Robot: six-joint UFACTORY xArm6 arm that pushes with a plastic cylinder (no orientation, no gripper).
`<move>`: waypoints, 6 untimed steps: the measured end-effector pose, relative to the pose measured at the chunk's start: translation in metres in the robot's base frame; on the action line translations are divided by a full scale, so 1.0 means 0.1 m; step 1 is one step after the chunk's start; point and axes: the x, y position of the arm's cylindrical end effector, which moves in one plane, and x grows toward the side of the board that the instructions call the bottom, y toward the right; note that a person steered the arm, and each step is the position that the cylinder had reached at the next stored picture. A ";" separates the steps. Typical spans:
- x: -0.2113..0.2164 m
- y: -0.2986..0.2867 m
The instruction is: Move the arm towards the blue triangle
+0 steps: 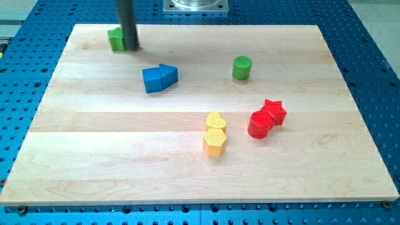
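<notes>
No jaws on this rig, so nothing to report as apart or together: the arm ends in a plain dark rod (pixel 127 24), and the tip (pixel 130 48) sits on the wooden board (pixel 94 156) near the view's top-left corner. The tip is right beside a small green block (pixel 115 39), touching or close to it; can't tell which, since the rod covers the block's right edge and its shape isn't clear. The blue triangle (pixel 169 74) lies below and to the view's right of the tip, clearly apart from it, w/ bare board between. It's pressed against a blue cube (pixel 152 80) on its left side, the two touching. Further right, near the view's top, stands a green cylinder (pixel 242 67) by itself. Toward the view's bottom-centre are a yellow heart (pixel 216 122) and a yellow hexagon (pixel 214 142), touching, and just right of them a red cylinder (pixel 259 124) against a red star (pixel 274 111). Progress, as a judgement: approach not yet done. What's left is a short diagonal slide down and right to the blue triangle; the path looks free of other blocks, though the blue cube sits on the near-left side, so coming in from the top edge seems cleaner.
</notes>
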 end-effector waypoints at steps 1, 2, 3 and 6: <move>-0.16 -0.25; -0.09 -0.28; 0.20 -0.16; 0.48 -0.12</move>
